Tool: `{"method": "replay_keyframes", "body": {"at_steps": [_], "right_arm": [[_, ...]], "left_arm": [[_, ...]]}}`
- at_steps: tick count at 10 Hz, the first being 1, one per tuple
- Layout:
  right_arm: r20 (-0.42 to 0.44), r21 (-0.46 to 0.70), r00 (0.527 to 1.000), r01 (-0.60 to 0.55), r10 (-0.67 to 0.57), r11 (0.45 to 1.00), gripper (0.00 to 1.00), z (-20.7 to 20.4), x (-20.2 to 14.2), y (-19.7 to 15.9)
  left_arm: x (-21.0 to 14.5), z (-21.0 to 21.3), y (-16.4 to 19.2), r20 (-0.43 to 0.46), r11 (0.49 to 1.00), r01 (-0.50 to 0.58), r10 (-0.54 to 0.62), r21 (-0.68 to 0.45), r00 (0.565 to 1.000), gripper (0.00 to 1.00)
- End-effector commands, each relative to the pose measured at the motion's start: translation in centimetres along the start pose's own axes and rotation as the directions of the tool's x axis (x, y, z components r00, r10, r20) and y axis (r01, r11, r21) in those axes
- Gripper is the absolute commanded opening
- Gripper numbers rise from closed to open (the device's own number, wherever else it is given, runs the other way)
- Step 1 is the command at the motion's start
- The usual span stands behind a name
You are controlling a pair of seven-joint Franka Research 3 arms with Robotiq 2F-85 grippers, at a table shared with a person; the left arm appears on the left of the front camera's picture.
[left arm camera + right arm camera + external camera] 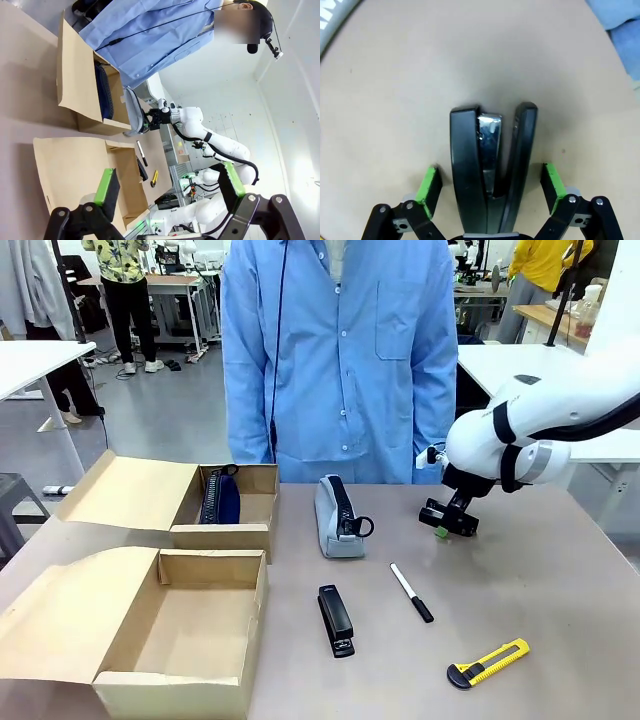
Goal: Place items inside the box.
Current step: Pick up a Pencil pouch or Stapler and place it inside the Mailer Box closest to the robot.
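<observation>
Your right gripper [490, 172] has its jaws spread wide. In the right wrist view a black stapler [465, 160] sits between the green pads [431, 187] with a clear gap on each side, so nothing's gripped yet. It's seen side-on, with the top arm and base splayed apart at the far end and the chrome magazine showing between them. I'd expect it to be stiff and dense for its size, with smooth, slippery plastic. If you close as lined up, you'd squeeze arm against base, so it'd feel springy first, then solid. I'd take it near the hinge end so it can't scissor out. Heads up: in the front view that gripper hangs over the worktop [540, 570] at right of centre, and the flat-lying stapler [336, 620] at lower centre is well apart from it, so I can't tell if that's the same one. Around it are the grey pencil case [335, 515] at centre, the marker pen [411, 592] just right of it, and the utility knife [488, 662] at lower right. The box [220, 537] at upper left holds the dark blue pouch [220, 498] standing on edge, so that's my guess for the drop-off. The nearer cardboard box [175, 690] sits at lower left. Your left gripper [169, 182] is also spread wide, with nothing between its pads.
</observation>
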State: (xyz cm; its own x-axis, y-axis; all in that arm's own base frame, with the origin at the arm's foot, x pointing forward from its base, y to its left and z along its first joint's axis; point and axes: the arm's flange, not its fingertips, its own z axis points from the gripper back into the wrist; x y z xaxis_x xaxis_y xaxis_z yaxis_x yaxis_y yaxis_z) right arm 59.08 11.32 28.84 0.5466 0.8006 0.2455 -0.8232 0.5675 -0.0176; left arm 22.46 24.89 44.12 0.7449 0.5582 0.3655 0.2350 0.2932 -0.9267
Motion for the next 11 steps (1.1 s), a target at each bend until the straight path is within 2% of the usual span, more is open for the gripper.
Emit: {"method": "replay_keyframes", "body": {"at_steps": [1, 2, 3, 4, 5, 7, 8, 10, 11], "right_arm": [[-0.010, -0.002, 1.000, 0.006, -0.006, 1.000, 1.00, 0.19, 0.83, -0.10], [-0.024, -0.015, 1.000, 0.010, -0.010, 1.000, 0.94, 0.21, 0.82, -0.15], [-0.030, -0.005, 1.000, 0.007, -0.007, 1.000, 0.40, 0.24, 0.78, -0.18], [-0.032, 0.001, 0.999, 0.007, -0.007, 1.000, 0.34, 0.12, 0.79, -0.20], [-0.034, 0.004, 0.999, 0.007, -0.007, 1.000, 0.00, 0.09, 0.75, -0.19], [-0.035, 0.005, 0.999, 0.004, -0.004, 1.000, 0.00, 0.17, 0.72, -0.14], [-0.038, 0.008, 0.999, 0.003, -0.003, 1.000, 0.16, 0.15, 0.66, -0.13], [-0.047, 0.011, 0.999, 0.003, -0.003, 1.000, 0.00, 0.13, 0.51, -0.13], [-0.047, 0.013, 0.999, 0.003, -0.002, 1.000, 0.00, 0.12, 0.49, -0.07]], "left_arm": [[0.04, -0.13, -0.15, 0.012, 1.000, 0.021, -0.021, -0.021, 1.000, 1.00], [0.04, -0.13, -0.15, 0.012, 1.000, 0.021, -0.021, -0.021, 1.000, 1.00], [0.04, -0.13, -0.15, 0.012, 1.000, 0.021, -0.021, -0.021, 1.000, 1.00], [0.04, -0.13, -0.15, 0.012, 1.000, 0.021, -0.021, -0.021, 1.000, 1.00], [0.04, -0.13, -0.15, 0.012, 1.000, 0.021, -0.021, -0.021, 1.000, 1.00], [0.04, -0.13, -0.15, 0.012, 1.000, 0.021, -0.021, -0.021, 1.000, 1.00], [0.04, -0.13, -0.15, 0.012, 1.000, 0.021, -0.021, -0.021, 1.000, 1.00], [0.04, -0.13, -0.15, 0.012, 1.000, 0.021, -0.021, -0.021, 1.000, 1.00], [0.04, -0.13, -0.15, 0.012, 1.000, 0.021, -0.021, -0.021, 1.000, 1.00]]}}
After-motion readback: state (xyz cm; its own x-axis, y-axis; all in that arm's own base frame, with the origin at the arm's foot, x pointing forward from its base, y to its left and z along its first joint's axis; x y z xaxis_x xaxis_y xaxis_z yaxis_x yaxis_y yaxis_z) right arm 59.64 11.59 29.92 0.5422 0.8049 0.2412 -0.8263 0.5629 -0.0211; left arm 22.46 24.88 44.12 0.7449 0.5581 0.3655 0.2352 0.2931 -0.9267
